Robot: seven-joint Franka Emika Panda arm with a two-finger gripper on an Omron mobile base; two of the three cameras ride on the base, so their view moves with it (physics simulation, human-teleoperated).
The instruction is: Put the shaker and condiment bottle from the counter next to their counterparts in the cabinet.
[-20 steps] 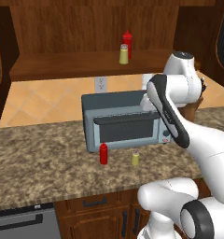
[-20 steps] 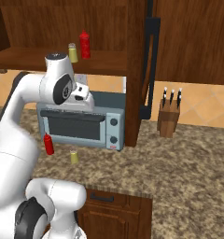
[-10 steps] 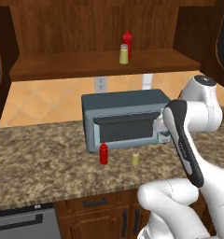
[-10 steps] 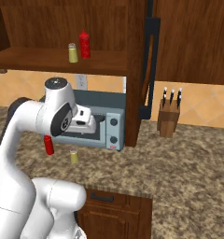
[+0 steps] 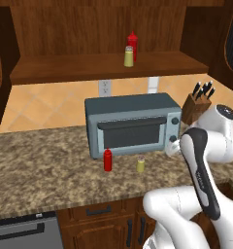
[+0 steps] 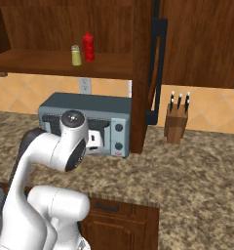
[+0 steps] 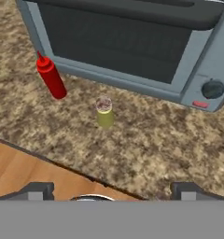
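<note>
My gripper spread wide, holding nothing; shaker straight ahead, condiment bottle ahead-left, both seemingly upright before toaster oven.

Speckled brown granite counter over dark wood drawer fronts with black handles. Grey-blue toaster oven at the back, wooden knife block to its right. Tan diagonal-tile backsplash with white wall outlet. Even light.
</note>
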